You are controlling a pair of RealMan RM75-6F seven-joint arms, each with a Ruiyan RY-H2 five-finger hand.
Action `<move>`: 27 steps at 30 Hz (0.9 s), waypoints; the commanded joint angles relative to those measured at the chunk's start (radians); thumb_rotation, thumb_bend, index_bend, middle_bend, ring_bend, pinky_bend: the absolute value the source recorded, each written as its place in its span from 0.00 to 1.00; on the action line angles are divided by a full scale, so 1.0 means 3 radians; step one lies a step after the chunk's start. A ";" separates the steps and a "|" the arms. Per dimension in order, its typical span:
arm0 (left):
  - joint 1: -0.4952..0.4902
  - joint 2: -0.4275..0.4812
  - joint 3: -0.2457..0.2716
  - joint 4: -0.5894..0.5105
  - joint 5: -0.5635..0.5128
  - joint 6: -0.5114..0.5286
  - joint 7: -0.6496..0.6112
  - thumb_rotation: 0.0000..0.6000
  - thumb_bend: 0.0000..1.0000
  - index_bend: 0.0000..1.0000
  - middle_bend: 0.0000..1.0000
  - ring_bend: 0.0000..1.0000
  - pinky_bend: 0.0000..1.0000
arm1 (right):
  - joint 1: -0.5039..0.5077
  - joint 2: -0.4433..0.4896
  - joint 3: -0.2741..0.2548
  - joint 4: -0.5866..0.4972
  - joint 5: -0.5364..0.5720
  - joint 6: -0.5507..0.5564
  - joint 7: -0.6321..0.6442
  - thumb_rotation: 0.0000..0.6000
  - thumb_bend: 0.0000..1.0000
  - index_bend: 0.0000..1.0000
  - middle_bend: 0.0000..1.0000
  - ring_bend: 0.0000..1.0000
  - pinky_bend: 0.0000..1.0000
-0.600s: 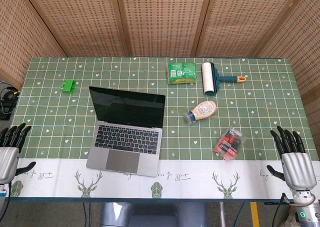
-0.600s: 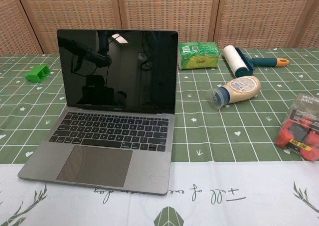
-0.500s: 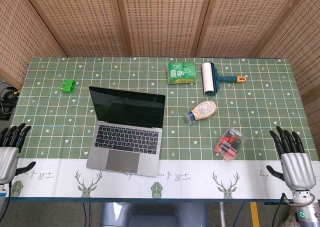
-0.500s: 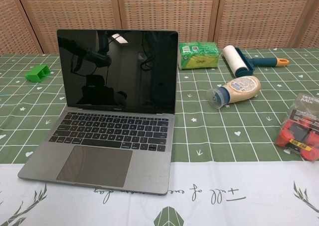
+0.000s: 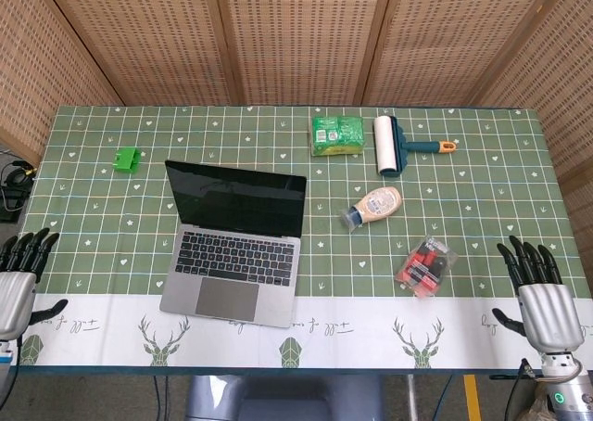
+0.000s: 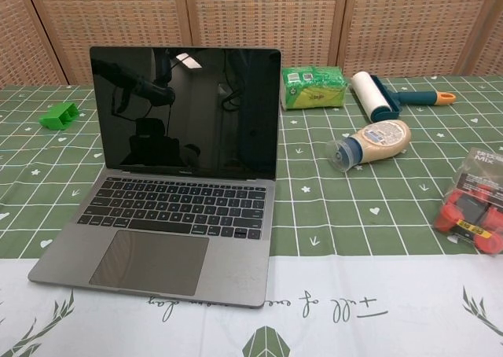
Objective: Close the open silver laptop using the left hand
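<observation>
The silver laptop (image 5: 233, 243) (image 6: 177, 176) stands open on the green tablecloth, left of centre, its dark screen upright and keyboard facing me. My left hand (image 5: 18, 282) hovers at the table's front left corner, fingers spread and empty, well to the left of the laptop. At the front right corner my right hand (image 5: 539, 296) is also spread and holds nothing. Neither hand shows in the chest view.
A small green block (image 5: 127, 159) lies behind and left of the laptop. To the right lie a green sponge pack (image 5: 335, 133), a lint roller (image 5: 390, 146), a sauce bottle (image 5: 372, 205) and a red packaged item (image 5: 426, 265).
The right hand has stayed in place. Laptop and left hand are unchanged.
</observation>
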 commanded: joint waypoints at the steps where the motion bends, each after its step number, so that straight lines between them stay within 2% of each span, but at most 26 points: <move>1: -0.0003 -0.0006 -0.0003 0.0004 0.0002 0.0001 -0.0003 1.00 0.00 0.00 0.00 0.00 0.00 | 0.0003 0.0006 -0.0002 -0.0004 0.0009 -0.0012 0.0001 1.00 0.04 0.00 0.00 0.00 0.00; 8: -0.0063 0.0045 -0.0054 -0.0085 -0.0047 -0.0069 -0.0008 1.00 0.00 0.00 0.00 0.00 0.00 | 0.0028 0.0006 0.0013 0.0037 0.0084 -0.0097 0.0053 1.00 0.05 0.00 0.00 0.00 0.00; 13: -0.0258 0.0135 -0.0187 -0.0231 -0.0166 -0.0287 0.0144 1.00 0.01 0.00 0.00 0.00 0.00 | 0.0056 0.0008 0.0031 0.0060 0.0153 -0.0175 0.0101 1.00 0.05 0.00 0.00 0.00 0.00; 16: -0.0403 0.0155 -0.0267 -0.0299 -0.0221 -0.0439 0.0275 1.00 0.16 0.00 0.00 0.00 0.00 | 0.0064 0.0012 0.0042 0.0075 0.0178 -0.0195 0.0138 1.00 0.05 0.00 0.00 0.00 0.00; 20: -0.0719 0.0149 -0.0447 -0.0422 -0.0377 -0.0768 0.0438 1.00 0.51 0.00 0.00 0.00 0.03 | 0.0082 0.0019 0.0063 0.0114 0.0239 -0.0249 0.0212 1.00 0.05 0.00 0.00 0.00 0.00; 23: -0.1082 0.0125 -0.0694 -0.0523 -0.0560 -0.1062 0.0603 1.00 0.72 0.00 0.00 0.00 0.10 | 0.0102 0.0053 0.0080 0.0126 0.0362 -0.0370 0.0292 1.00 0.05 0.00 0.00 0.00 0.00; 27: -0.1388 0.0104 -0.0897 -0.0554 -0.0867 -0.1315 0.0763 1.00 0.83 0.04 0.00 0.01 0.15 | 0.0124 0.0076 0.0101 0.0141 0.0453 -0.0458 0.0341 1.00 0.05 0.00 0.00 0.00 0.00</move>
